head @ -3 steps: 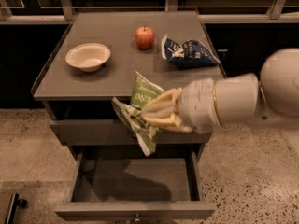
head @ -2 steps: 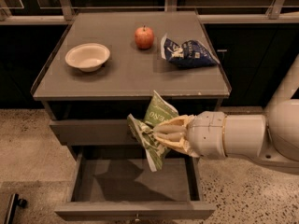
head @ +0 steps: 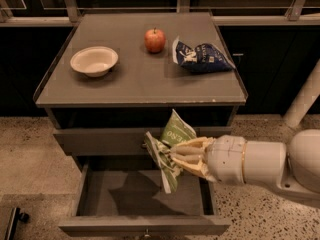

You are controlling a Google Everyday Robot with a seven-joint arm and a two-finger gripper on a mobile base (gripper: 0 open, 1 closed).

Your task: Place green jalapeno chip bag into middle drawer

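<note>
The green jalapeno chip bag (head: 170,146) is crumpled, green and white, and hangs in my gripper (head: 184,158), which is shut on its middle. The gripper reaches in from the right and holds the bag above the open middle drawer (head: 100,196), over its right half, in front of the closed drawer above it (head: 100,140). The middle drawer's grey floor is bare, with the bag's shadow on it. Its small knob (head: 146,231) shows at the front edge.
On the cabinet top (head: 135,79) stand a white bowl (head: 94,60), a red apple (head: 155,40) and a dark blue chip bag (head: 201,56). Speckled floor lies on both sides of the cabinet. A pale post (head: 304,99) stands at the right.
My gripper has moved down and toward the front with the green bag, from beside the cabinet top's edge to just above the open middle drawer.
</note>
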